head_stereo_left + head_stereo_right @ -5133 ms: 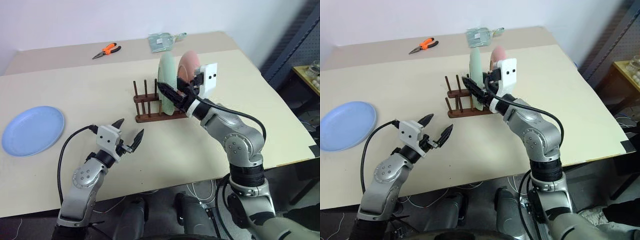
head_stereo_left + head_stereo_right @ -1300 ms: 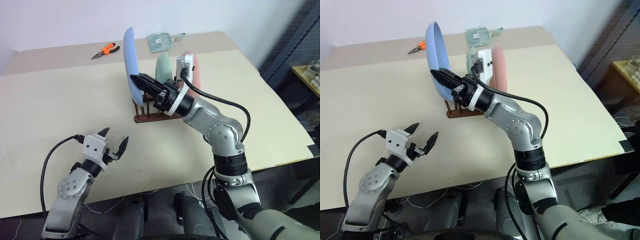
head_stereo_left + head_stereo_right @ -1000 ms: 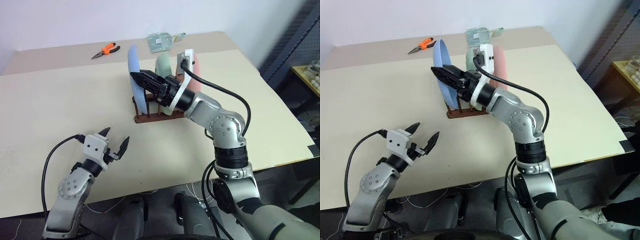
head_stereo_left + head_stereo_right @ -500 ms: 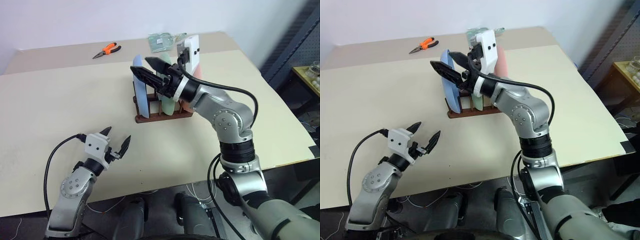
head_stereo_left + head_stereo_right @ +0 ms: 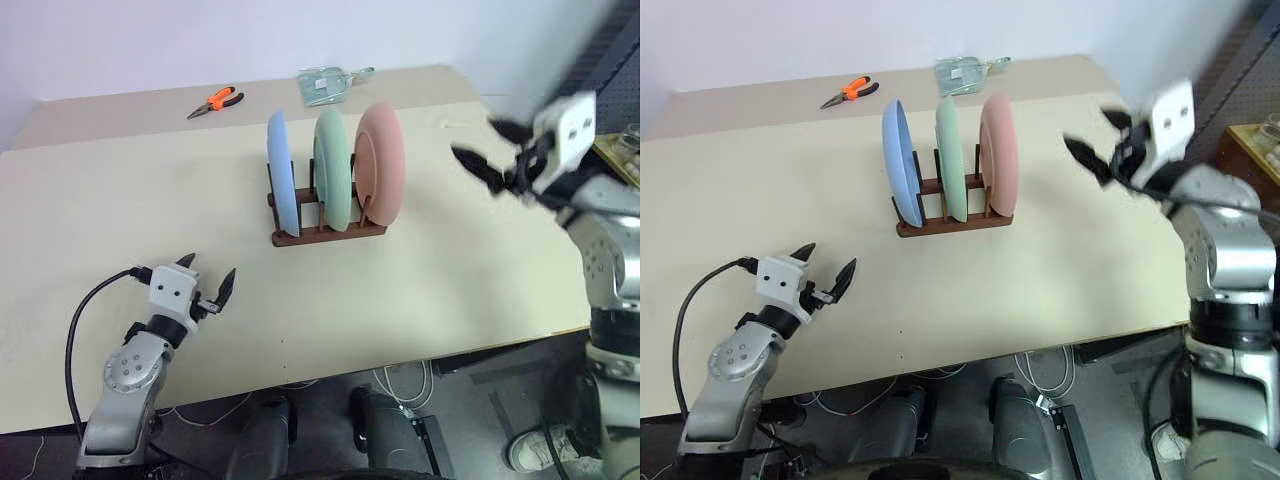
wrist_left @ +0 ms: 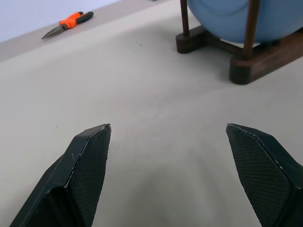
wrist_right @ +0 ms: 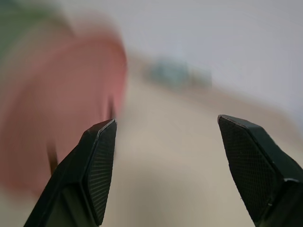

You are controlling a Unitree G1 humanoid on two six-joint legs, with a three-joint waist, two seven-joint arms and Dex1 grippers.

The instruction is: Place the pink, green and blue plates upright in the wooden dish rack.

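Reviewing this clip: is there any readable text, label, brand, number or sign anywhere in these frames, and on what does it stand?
None can be read.
The packet at the table's far edge: any print is too small to read.
The plates, the wooden dish rack and the pliers show no markings.

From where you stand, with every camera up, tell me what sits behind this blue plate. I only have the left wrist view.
Observer: Behind the blue plate the green plate and the pink plate stand upright in the wooden dish rack, all three in a row.
Operator: Report the right gripper.
Observer: The right gripper is open and empty, in the air off to the right of the rack, clear of the plates.
Operator: Give me the left gripper against the rack.
Observer: The left gripper is open, low over the table, nearer the robot than the rack and to its left.
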